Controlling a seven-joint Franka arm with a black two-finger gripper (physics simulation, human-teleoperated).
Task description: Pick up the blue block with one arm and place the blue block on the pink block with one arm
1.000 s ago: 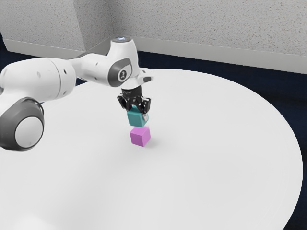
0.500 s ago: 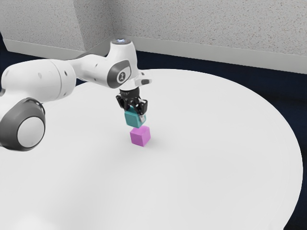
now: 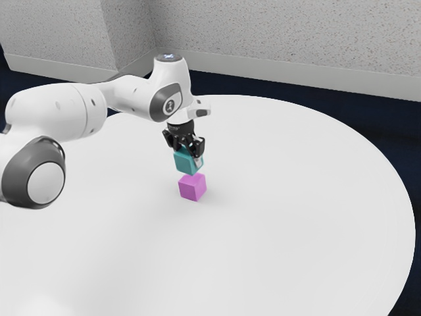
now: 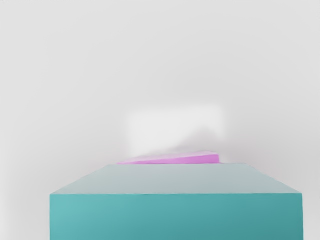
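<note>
A teal-blue block [image 3: 187,162] hangs in the air with my black gripper [image 3: 187,155] shut on its upper part. Directly beneath it, a pink block [image 3: 192,187] rests on the white round table [image 3: 283,210]. The teal block's bottom is just above the pink block's top, nearly touching and set slightly toward the exterior view's left. In the wrist view the teal block [image 4: 176,205] sits close under my hand, and a thin sliver of the pink block [image 4: 172,159] peeks out beyond it.
The white table spreads wide around the two blocks. A dark floor [image 3: 395,125] and a grey speckled wall [image 3: 296,33] lie beyond the table's far edge.
My hand, still holding the teal block, shifted a little left and then back to the right, ending slightly lower above the pink block. The pink block has not moved.
</note>
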